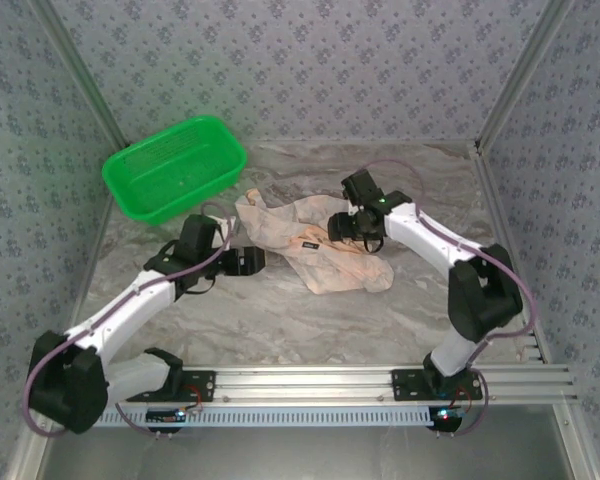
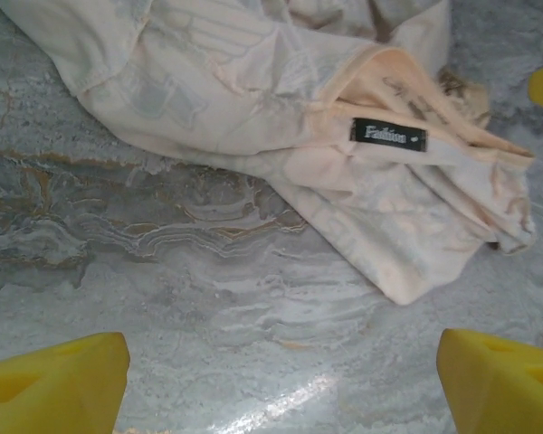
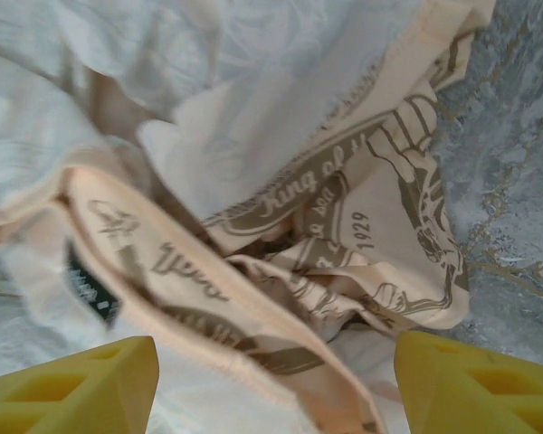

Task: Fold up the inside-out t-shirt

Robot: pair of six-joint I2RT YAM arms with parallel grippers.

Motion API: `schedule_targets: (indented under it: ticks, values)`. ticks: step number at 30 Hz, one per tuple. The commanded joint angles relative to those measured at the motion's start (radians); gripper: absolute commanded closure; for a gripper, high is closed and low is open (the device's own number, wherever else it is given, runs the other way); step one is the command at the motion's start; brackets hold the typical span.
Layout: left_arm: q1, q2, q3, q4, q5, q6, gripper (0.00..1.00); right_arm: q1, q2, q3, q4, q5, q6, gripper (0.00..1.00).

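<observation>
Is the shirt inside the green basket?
No, the t-shirt lies crumpled on the table, outside the green basket.

The t-shirt lies crumpled, brown print showing. A black label sits at its left and marble table at its right, with the right gripper spread wide over it.

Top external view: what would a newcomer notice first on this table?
A crumpled tan-peach cloth t-shirt with brown print lies mid-table on the grey marbled tabletop. Behind it at far left sits a bright green plastic basket. A small black label shows at the collar.
</observation>
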Motion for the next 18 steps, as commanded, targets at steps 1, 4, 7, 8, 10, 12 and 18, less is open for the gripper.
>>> schedule_targets:
  ticks: [1, 4, 7, 8, 10, 12, 18]
  values:
    - [-0.051, 0.103, 0.097, 0.071, -0.065, -0.025, 0.12, -0.008, 0.029, 0.015, -0.12, 0.027, 0.007, 0.28]
    - [-0.089, 0.237, 0.176, 0.09, -0.088, -0.001, 0.06, -0.01, 0.025, -0.019, -0.124, -0.006, 0.021, 0.27]
    - [-0.111, 0.379, 0.261, 0.087, -0.096, 0.004, 0.05, -0.012, 0.012, -0.067, -0.111, -0.062, 0.023, 0.34]
    - [-0.117, 0.424, 0.29, 0.084, -0.102, 0.006, 0.06, -0.012, 0.003, -0.1, -0.102, -0.088, 0.018, 0.38]
    - [-0.127, 0.508, 0.342, 0.082, -0.131, 0.011, 0.07, -0.014, -0.017, -0.145, -0.07, -0.139, 0.009, 0.48]
    - [-0.132, 0.591, 0.405, 0.061, -0.171, 0.017, 0.11, -0.021, -0.036, -0.179, -0.031, -0.181, 0.001, 0.65]
    - [-0.137, 0.701, 0.567, -0.047, -0.256, 0.099, 0.71, -0.056, -0.138, -0.197, 0.001, -0.183, -0.031, 1.0]
